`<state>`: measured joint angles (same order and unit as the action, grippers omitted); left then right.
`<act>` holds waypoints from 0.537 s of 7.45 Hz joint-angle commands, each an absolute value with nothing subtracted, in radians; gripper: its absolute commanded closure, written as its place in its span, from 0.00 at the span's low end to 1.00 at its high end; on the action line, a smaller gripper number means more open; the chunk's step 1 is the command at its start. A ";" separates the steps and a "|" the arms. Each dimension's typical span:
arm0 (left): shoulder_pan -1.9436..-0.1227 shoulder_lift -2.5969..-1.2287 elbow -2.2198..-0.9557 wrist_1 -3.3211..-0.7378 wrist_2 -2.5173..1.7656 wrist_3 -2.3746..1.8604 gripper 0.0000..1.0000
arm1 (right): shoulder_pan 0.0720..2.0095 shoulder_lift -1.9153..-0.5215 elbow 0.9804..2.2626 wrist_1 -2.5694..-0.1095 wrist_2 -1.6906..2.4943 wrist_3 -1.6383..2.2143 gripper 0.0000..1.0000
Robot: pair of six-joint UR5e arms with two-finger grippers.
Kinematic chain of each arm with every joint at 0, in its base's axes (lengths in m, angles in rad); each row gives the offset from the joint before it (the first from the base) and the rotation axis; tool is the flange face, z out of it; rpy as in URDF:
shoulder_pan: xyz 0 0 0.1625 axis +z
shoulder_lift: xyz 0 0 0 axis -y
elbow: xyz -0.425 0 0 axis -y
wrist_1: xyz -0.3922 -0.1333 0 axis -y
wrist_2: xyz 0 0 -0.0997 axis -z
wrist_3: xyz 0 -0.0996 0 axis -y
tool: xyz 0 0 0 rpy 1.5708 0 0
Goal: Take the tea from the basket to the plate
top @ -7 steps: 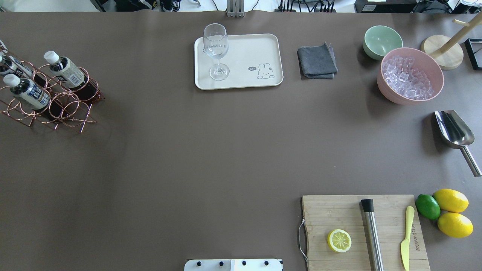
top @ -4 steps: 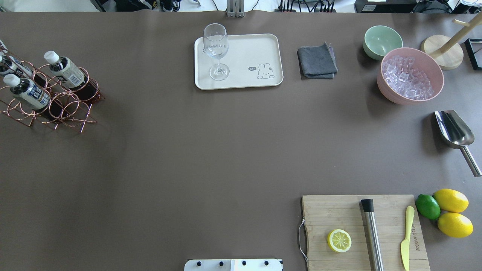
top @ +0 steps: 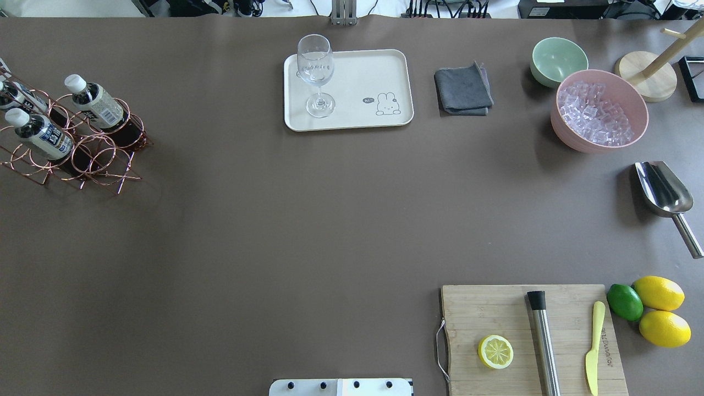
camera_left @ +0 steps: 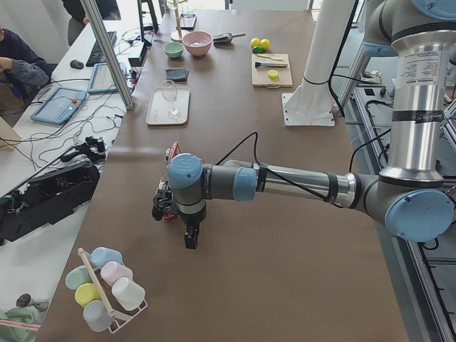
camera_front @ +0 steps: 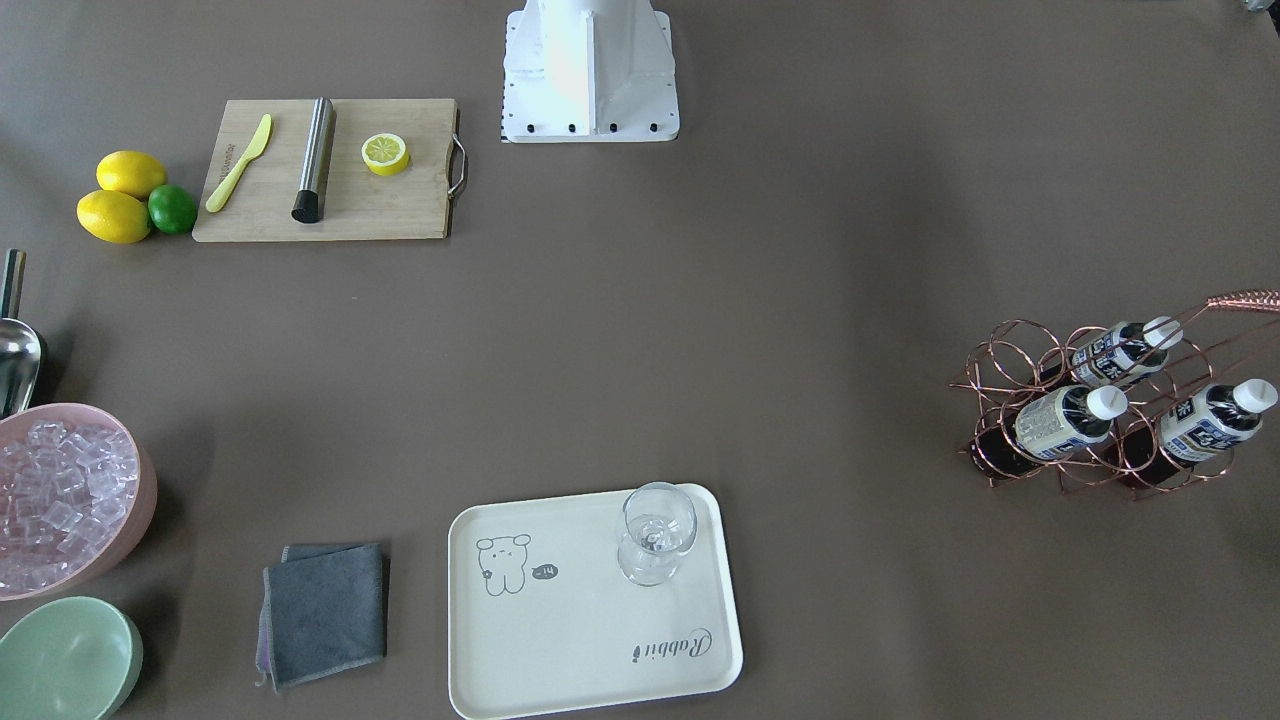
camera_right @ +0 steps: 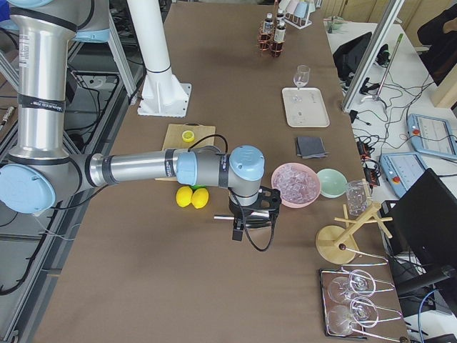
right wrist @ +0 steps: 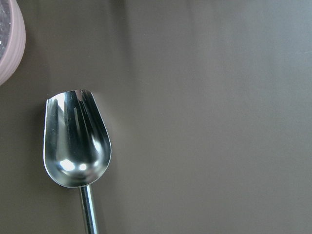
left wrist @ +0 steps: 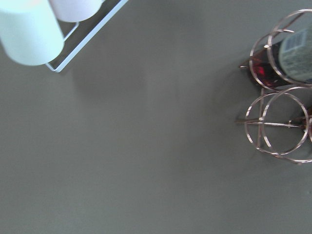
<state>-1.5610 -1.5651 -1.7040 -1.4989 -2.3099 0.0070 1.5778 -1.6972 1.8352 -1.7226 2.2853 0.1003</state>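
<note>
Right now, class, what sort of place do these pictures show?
Probably a robotics lab staged as a drinks station: a robot arm over the table, a keyboard on a side desk, tea bottles and a bowl of ice.

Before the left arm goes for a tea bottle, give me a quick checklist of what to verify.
1. Tea bottle seated in basket: ok.
2. Free room on plate beside wine glass: ok.
3. Left gripper open: cannot tell.
4. Left wrist view centred on a bottle: not ok, basket sits at its edge.
5. Right gripper away from basket: ok.
</note>
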 commanded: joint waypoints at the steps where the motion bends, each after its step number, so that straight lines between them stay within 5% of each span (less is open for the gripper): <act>1: -1.457 -1.597 -1.854 -1.412 -2.309 0.006 0.02 | 1.595 -1.697 1.830 -1.723 2.293 0.098 0.00; 4: -1.442 -1.589 -1.936 -1.266 -2.309 0.011 0.02 | 1.594 -1.697 1.827 -1.721 2.292 0.103 0.00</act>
